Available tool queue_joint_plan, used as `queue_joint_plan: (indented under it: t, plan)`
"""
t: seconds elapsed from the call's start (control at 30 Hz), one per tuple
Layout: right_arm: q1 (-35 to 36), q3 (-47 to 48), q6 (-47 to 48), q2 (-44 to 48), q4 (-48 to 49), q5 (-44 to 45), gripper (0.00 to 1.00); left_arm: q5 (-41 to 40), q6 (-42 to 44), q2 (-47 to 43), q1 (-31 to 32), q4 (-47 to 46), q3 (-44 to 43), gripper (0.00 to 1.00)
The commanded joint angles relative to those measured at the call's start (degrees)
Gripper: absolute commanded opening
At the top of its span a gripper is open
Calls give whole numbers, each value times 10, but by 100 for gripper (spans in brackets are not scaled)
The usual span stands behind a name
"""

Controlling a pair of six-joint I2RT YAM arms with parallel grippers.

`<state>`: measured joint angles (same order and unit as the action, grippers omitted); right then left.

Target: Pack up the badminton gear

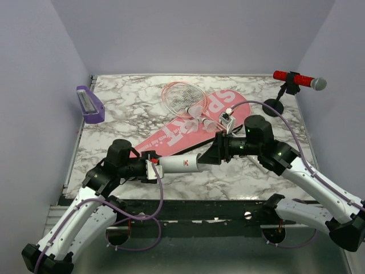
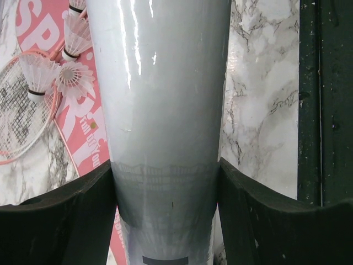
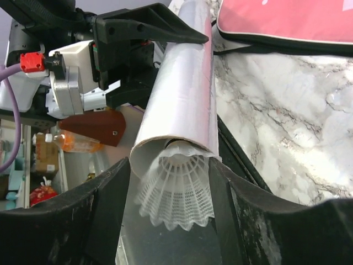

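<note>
My left gripper (image 1: 153, 168) (image 2: 165, 165) is shut on the white tube (image 1: 182, 164) (image 2: 165, 83) and holds it level above the table's front. My right gripper (image 1: 210, 155) (image 3: 170, 165) straddles the tube's open mouth (image 3: 176, 94), jaws apart. A white shuttlecock (image 3: 176, 193) sits half inside that mouth, skirt outward, between the fingers. The pink SPORT bag (image 1: 194, 128) (image 2: 83, 127) lies flat behind. The pink racket (image 1: 179, 97) (image 2: 22, 116) rests on the bag's far end. Four loose shuttlecocks (image 1: 202, 117) (image 2: 74, 77) lie there.
A red microphone on a black stand (image 1: 299, 80) is at the far right corner. A small purple tray (image 1: 90, 104) sits at the far left edge. The table's dark front edge (image 2: 325, 132) runs just below the tube.
</note>
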<state>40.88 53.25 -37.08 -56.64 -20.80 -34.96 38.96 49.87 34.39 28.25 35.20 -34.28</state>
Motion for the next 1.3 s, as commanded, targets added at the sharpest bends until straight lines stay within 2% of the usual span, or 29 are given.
queue_joint_plan:
  t: [0.0,0.2,0.37,0.87,1.07,1.27]
  plan:
    - [2,-9,-8,19,21,14,69,35,-41,-6,3,-39,-5,51]
    - [2,46,16,57,-48,83,70,31,-65,-13,3,-39,0,51]
    - [2,55,26,79,-86,116,71,31,-79,-20,3,-39,1,51]
    - [2,41,20,111,-107,232,71,41,-114,-34,3,-41,-10,50]
    - [2,-10,0,57,-18,142,70,42,-116,-32,3,-41,-10,49]
    - [2,-30,-17,38,41,104,70,40,-121,-32,3,-42,-14,49]
